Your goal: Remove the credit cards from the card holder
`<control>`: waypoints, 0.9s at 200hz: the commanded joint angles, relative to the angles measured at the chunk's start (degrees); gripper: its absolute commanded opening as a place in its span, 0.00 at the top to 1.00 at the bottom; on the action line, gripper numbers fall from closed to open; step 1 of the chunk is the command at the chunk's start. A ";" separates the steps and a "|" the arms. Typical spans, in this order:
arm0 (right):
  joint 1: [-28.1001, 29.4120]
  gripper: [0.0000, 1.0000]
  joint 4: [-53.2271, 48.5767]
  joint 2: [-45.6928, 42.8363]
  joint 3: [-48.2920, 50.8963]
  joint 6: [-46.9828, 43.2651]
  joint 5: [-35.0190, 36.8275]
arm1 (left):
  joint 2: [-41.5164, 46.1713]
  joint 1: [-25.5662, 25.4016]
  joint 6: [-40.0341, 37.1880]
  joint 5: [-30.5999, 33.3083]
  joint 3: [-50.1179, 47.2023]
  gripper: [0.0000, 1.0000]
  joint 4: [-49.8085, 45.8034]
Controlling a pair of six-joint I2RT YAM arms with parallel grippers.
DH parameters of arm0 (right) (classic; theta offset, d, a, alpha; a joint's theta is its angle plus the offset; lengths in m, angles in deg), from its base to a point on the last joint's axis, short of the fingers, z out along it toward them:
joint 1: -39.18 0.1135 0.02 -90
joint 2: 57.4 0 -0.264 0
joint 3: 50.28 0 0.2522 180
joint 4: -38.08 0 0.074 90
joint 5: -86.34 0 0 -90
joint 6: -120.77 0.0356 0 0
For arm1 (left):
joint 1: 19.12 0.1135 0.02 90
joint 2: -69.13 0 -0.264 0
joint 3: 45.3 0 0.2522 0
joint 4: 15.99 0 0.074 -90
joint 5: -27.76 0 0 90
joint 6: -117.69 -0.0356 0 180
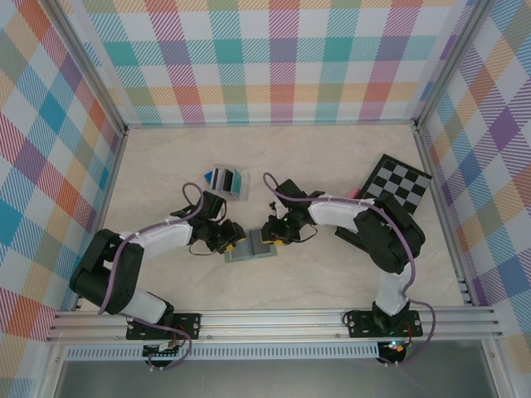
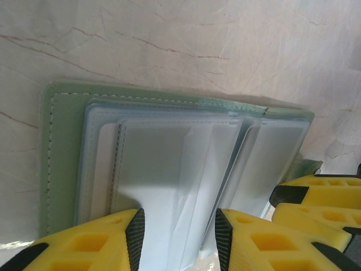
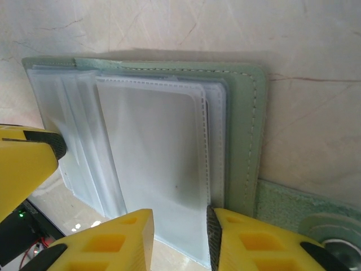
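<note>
The card holder [image 1: 250,247] lies open on the table between both arms, grey-green outside [image 2: 62,147] with frosted pale sleeves [image 3: 152,158] inside. I cannot make out any credit cards through the sleeves. My left gripper [image 1: 227,238] is over the holder's left half. Its jaws stand apart in the left wrist view [image 2: 177,231], with fanned sleeves rising between them. My right gripper [image 1: 270,231] is over the right half. Its jaws stand apart too [image 3: 179,237], astride one flat sleeve, the right pad against that sleeve's edge. The two grippers' fingers stand well apart over the holder.
A clear stand of upright cards [image 1: 226,180] sits just behind the left gripper. A black-and-white chequered board [image 1: 398,184] leans at the back right. Plaid walls enclose the marble table [image 1: 315,166], and a metal rail [image 1: 274,319] runs along its near edge.
</note>
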 commanded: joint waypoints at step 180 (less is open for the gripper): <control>2.22 0.70 0.22 -4.41 -2.35 -2.01 -4.46 | -0.02 0.91 0.40 2.07 -0.41 0.63 -4.48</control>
